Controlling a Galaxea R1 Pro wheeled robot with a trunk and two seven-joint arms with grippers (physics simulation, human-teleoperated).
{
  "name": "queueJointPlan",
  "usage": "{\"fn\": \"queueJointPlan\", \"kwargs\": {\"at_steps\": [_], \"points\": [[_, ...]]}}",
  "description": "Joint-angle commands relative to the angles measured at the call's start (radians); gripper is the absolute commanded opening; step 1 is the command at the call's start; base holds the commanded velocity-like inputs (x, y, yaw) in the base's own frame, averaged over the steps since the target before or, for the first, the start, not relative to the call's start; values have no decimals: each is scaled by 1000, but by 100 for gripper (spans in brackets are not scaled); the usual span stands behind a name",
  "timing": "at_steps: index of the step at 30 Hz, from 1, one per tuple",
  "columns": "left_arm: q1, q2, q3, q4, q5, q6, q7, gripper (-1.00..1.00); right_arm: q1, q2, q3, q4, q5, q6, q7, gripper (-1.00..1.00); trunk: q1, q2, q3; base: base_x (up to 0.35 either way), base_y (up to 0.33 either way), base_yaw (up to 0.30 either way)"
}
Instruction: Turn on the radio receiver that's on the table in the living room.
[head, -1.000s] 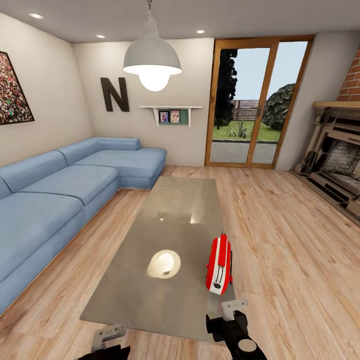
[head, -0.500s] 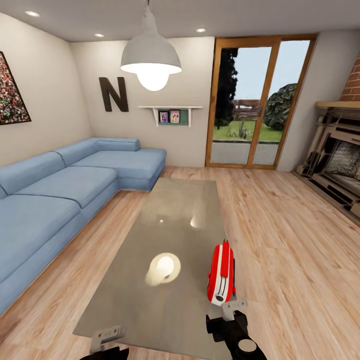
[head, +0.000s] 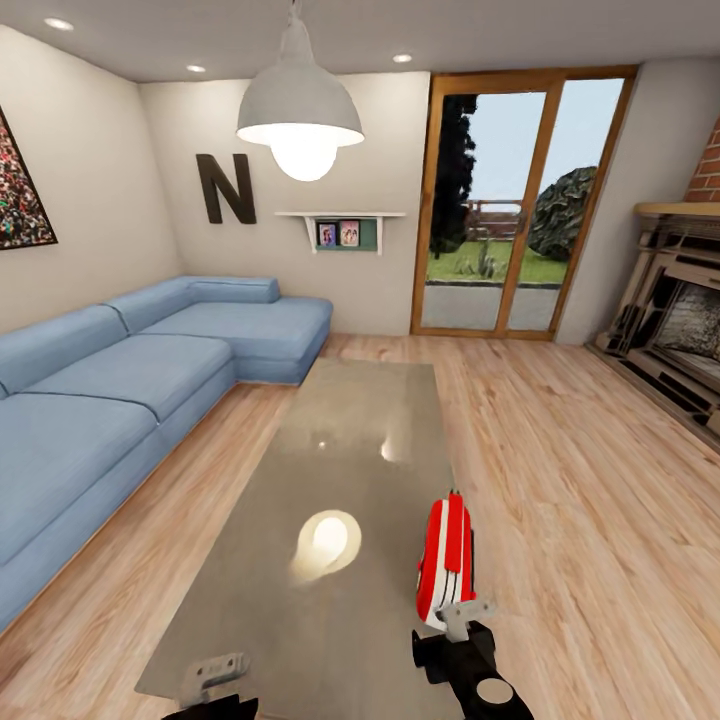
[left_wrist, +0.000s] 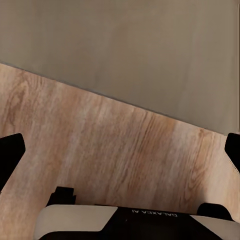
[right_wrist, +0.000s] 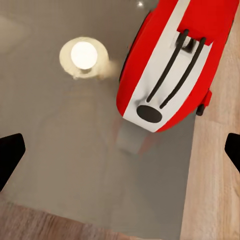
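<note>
A: From the head, what is showing?
B: The radio is standing on the bench, near its right edge at the robot's end. The lamp is hanging above, its glow mirroring in the glossy top. The sofa is running along the left wall, the glass doors are letting in garden light, and the fireplace is sitting at the right.
A: And the tools?
B: The right tool is hovering just short of the radio; the left tool is sitting low over the bench's near edge. I cannot tell their spread here.
A: The left wrist?
B: The left tool's fingertips are showing at both picture edges, spread wide, holding nothing, above the floor and the bench edge.
A: The right wrist?
B: The right tool's fingertips are likewise standing wide, with nothing between them. The radio is lying ahead of them on the bench.
</note>
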Motion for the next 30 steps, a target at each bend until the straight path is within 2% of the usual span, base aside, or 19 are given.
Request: {"fn": "queueJointPlan", "kwargs": {"at_steps": [1, 30], "points": [[0, 0, 0, 0, 0, 0, 0, 100, 0, 0, 0, 0, 0, 0, 0, 100, 0, 0, 0, 319, 0, 0], [0, -3, -5, -1, 0, 1, 1, 100, 0, 0, 0, -1, 2, -1, 0, 100, 0, 0, 0, 20, 0, 0]]}}
